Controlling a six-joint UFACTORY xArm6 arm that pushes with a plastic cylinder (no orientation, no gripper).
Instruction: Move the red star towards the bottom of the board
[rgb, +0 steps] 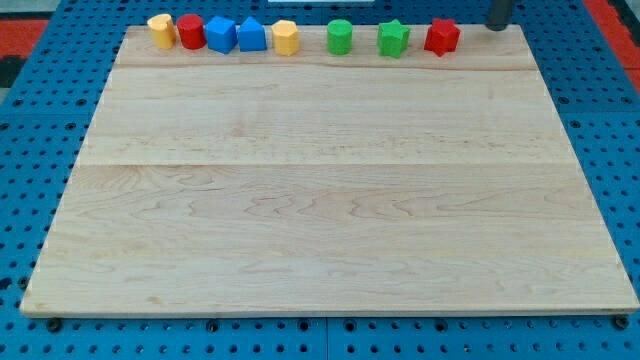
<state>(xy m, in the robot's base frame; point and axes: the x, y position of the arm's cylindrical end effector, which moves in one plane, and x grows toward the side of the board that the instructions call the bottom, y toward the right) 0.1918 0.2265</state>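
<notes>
Red star-shaped block (442, 37) sitting at wooden board's (330, 220) far edge.
My tip (497, 28) hovering just right of it, touching nothing.

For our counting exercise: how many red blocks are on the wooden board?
2. A red cylinder-like block sits second from the view's left in the top row, between yellow and blue blocks. The red star ends the row at the view's right, beside the green star. None seems hidden.

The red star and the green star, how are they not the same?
The red star is red; the green star is green. The red star sits further to the view's right, nearer my tip; the green star is beside the green round block. Both are stars along the board's top edge.
</notes>
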